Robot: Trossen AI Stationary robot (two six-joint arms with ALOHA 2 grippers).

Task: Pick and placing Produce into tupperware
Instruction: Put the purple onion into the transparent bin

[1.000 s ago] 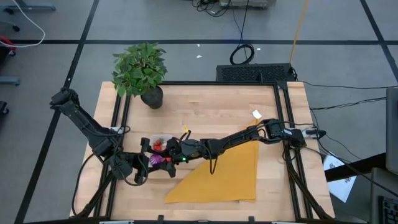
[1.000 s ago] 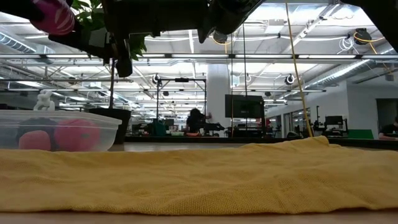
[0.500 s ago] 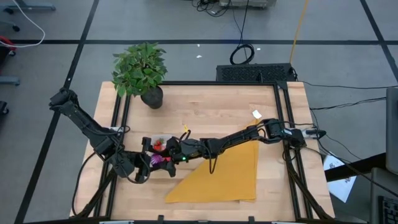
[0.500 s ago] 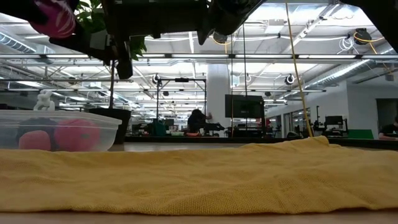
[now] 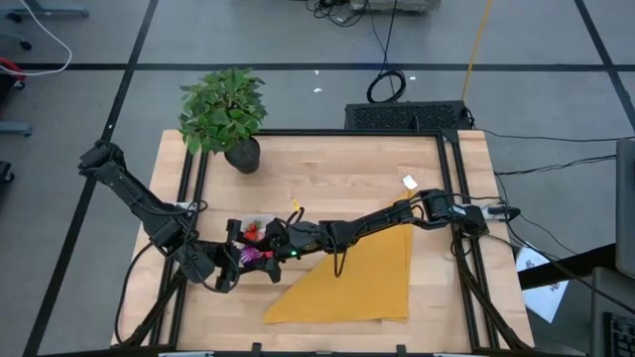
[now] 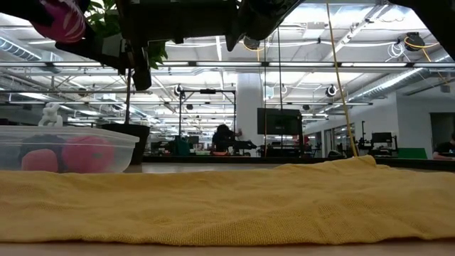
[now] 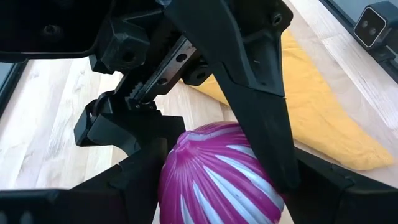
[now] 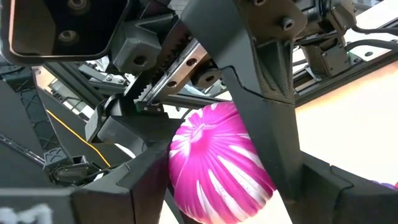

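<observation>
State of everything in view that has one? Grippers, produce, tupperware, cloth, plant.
left gripper: shut on purple striped ball
right gripper: shut on the same ball
tupperware: lidless, upright, holding red produce
yellow cloth: spread on table, rumpled
potted plant: upright

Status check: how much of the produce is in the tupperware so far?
Done: the tupperware already holds a red piece and a darker one beside it. In hand: the left gripper clamps a purple striped piece, and the right gripper the same piece, raised near the box. Left: releasing it inside; I cannot tell whether more produce lies loose.
</observation>
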